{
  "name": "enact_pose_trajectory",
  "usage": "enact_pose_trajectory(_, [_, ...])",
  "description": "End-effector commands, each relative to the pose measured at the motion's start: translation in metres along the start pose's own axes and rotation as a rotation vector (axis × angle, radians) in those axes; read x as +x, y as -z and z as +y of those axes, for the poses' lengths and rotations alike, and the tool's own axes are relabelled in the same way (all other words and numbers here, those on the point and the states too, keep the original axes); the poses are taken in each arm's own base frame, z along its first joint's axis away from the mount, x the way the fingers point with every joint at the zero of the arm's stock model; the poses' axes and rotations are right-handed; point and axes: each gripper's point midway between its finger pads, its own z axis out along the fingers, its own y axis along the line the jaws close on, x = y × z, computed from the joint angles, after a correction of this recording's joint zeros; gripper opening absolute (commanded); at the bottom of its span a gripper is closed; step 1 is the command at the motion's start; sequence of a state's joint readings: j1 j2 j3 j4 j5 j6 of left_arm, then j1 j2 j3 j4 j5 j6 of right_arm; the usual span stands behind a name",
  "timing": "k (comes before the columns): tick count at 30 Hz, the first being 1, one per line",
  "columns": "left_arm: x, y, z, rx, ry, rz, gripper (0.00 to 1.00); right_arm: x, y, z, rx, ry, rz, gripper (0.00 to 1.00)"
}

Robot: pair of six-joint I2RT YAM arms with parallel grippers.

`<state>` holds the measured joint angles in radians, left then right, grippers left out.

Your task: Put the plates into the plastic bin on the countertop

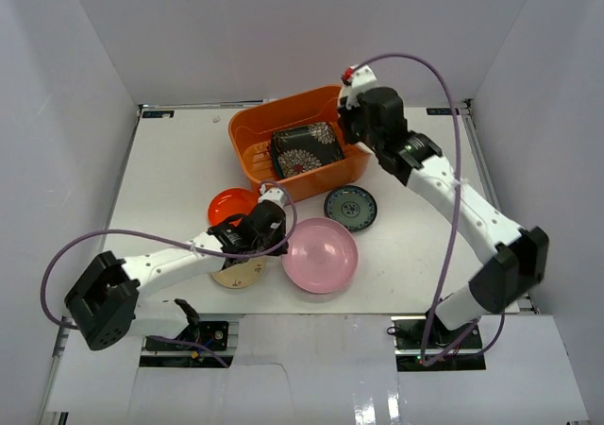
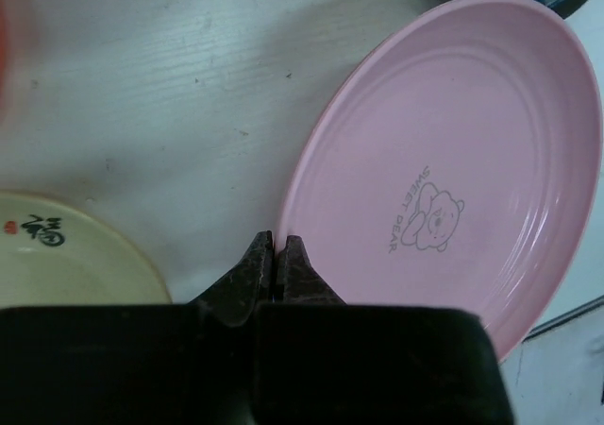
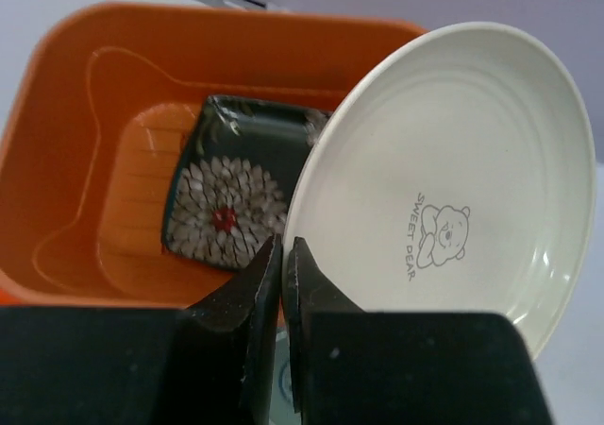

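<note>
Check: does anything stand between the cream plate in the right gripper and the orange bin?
Nothing visible does. The right gripper holds the cream plate by its rim at the open top of the bin. Only a black plate lies inside, leaving bare floor to its left.

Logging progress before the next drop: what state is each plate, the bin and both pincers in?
Black floral plate: lying in orange bin.
Cream plate: held near bin, rim in right pincer, shut.
Pink plate: rim in left pincer, shut.
Red-orange plate: on countertop.
Blue-green plate: on countertop.
Beige plate: on countertop.
</note>
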<state>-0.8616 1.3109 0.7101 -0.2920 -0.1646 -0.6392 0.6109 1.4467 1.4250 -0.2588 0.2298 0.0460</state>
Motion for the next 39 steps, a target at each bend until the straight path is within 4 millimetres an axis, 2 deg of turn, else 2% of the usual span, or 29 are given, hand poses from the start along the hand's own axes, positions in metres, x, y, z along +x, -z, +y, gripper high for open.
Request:
enact_pose_trajectory(1, [-0.035, 0.033, -0.011, 0.058, 0.036, -0.139, 0.0, -0.042, -0.041, 0.036, -0.187, 0.181, -0.091, 0.08])
enact_pose_trajectory(2, [-0.036, 0.039, -0.009, 0.052, 0.038, -0.142, 0.0, -0.042, -0.051, 0.05, -0.255, 0.194, -0.087, 0.08])
enact_pose_trajectory(3, [-0.042, 0.049, -0.01, 0.058, 0.044, -0.169, 0.0, -0.058, -0.055, 0.056, -0.281, 0.198, -0.12, 0.08])
enact_pose_trajectory(4, [-0.044, 0.055, -0.008, 0.051, 0.044, -0.173, 0.0, -0.034, -0.078, 0.067, -0.331, 0.205, -0.052, 0.08])
enact_pose_trajectory(6, [-0.053, 0.072, -0.005, 0.048, 0.055, -0.209, 0.0, -0.015, -0.107, 0.081, -0.374, 0.199, 0.003, 0.08])
enact_pose_trajectory(10, [-0.067, 0.097, 0.007, -0.002, 0.073, -0.273, 0.0, 0.021, -0.142, 0.103, -0.414, 0.194, 0.081, 0.08])
enact_pose_trajectory(14, [-0.086, 0.121, 0.016, -0.052, 0.085, -0.342, 0.0, 0.035, -0.158, 0.111, -0.429, 0.153, 0.102, 0.09])
enact_pose_trajectory(15, [-0.093, 0.128, 0.015, -0.054, 0.089, -0.362, 0.0, 0.034, -0.159, 0.113, -0.428, 0.132, 0.102, 0.14])
enact_pose_trajectory(16, [-0.095, 0.132, 0.018, -0.073, 0.085, -0.366, 0.0, 0.033, -0.159, 0.114, -0.432, 0.124, 0.101, 0.35])
enact_pose_trajectory(18, [-0.111, 0.143, 0.019, -0.096, 0.086, -0.409, 0.0, 0.024, -0.156, 0.111, -0.409, 0.094, 0.086, 0.57])
enact_pose_trajectory(20, [-0.122, 0.144, 0.02, -0.136, 0.061, -0.428, 0.0, 0.0, -0.145, 0.101, -0.353, 0.077, 0.041, 0.74])
enact_pose_trajectory(21, [-0.135, 0.151, 0.015, -0.131, 0.062, -0.455, 0.0, -0.021, -0.133, 0.097, -0.338, 0.064, 0.001, 0.78])
enact_pose_trajectory(22, [-0.142, 0.152, 0.013, -0.139, 0.056, -0.466, 0.0, -0.032, -0.126, 0.088, -0.306, 0.041, -0.018, 0.79])
enact_pose_trajectory(23, [-0.149, 0.147, 0.014, -0.174, 0.033, -0.469, 0.0, -0.038, -0.119, 0.081, -0.288, 0.016, -0.028, 0.79])
enact_pose_trajectory(24, [-0.155, 0.146, 0.012, -0.18, 0.025, -0.477, 0.0, -0.061, -0.099, 0.072, -0.274, -0.008, -0.075, 0.78])
enact_pose_trajectory(26, [-0.174, 0.147, 0.003, -0.164, 0.026, -0.511, 0.0, -0.076, -0.082, 0.041, -0.234, -0.105, -0.103, 0.72])
enact_pose_trajectory(27, [-0.179, 0.137, 0.004, -0.177, 0.012, -0.498, 0.0, -0.076, -0.061, 0.027, -0.22, -0.139, -0.112, 0.69])
enact_pose_trajectory(28, [-0.193, 0.139, -0.001, -0.156, 0.023, -0.521, 0.0, -0.079, -0.055, -0.002, -0.174, -0.205, -0.14, 0.58])
enact_pose_trajectory(29, [-0.2, 0.136, -0.002, -0.148, 0.027, -0.521, 0.0, -0.075, -0.045, -0.019, -0.137, -0.237, -0.151, 0.49])
enact_pose_trajectory(30, [-0.207, 0.122, 0.002, -0.14, 0.036, -0.49, 0.0, -0.051, -0.028, -0.052, -0.066, -0.279, -0.133, 0.39])
enact_pose_trajectory(31, [-0.225, 0.125, -0.004, -0.095, 0.063, -0.52, 0.0, -0.038, -0.021, -0.067, -0.027, -0.314, -0.129, 0.23])
enact_pose_trajectory(32, [-0.236, 0.121, -0.007, -0.065, 0.077, -0.522, 0.0, -0.03, -0.013, -0.081, 0.002, -0.367, -0.148, 0.18])
enact_pose_trajectory(33, [-0.247, 0.117, -0.007, -0.05, 0.092, -0.529, 0.0, -0.03, 0.011, -0.091, 0.024, -0.393, -0.189, 0.13])
enact_pose_trajectory(34, [-0.254, 0.098, -0.01, -0.06, 0.087, -0.508, 0.0, 0.026, 0.009, -0.108, 0.081, -0.435, -0.106, 0.1])
enact_pose_trajectory(35, [-0.277, 0.105, -0.02, -0.046, 0.086, -0.55, 0.0, 0.032, 0.016, -0.112, 0.089, -0.454, -0.141, 0.09])
enact_pose_trajectory(36, [-0.287, 0.098, -0.016, -0.069, 0.077, -0.552, 0.0, 0.039, 0.03, -0.116, 0.103, -0.462, -0.16, 0.09])
enact_pose_trajectory(37, [-0.296, 0.09, -0.015, -0.079, 0.076, -0.55, 0.0, 0.057, 0.033, -0.116, 0.112, -0.476, -0.14, 0.08])
enact_pose_trajectory(38, [-0.313, 0.073, -0.008, -0.102, 0.083, -0.542, 0.0, 0.093, 0.034, -0.112, 0.117, -0.497, -0.083, 0.09])
enact_pose_trajectory(39, [-0.319, 0.063, -0.005, -0.109, 0.086, -0.531, 0.0, 0.101, 0.04, -0.109, 0.112, -0.506, -0.087, 0.1])
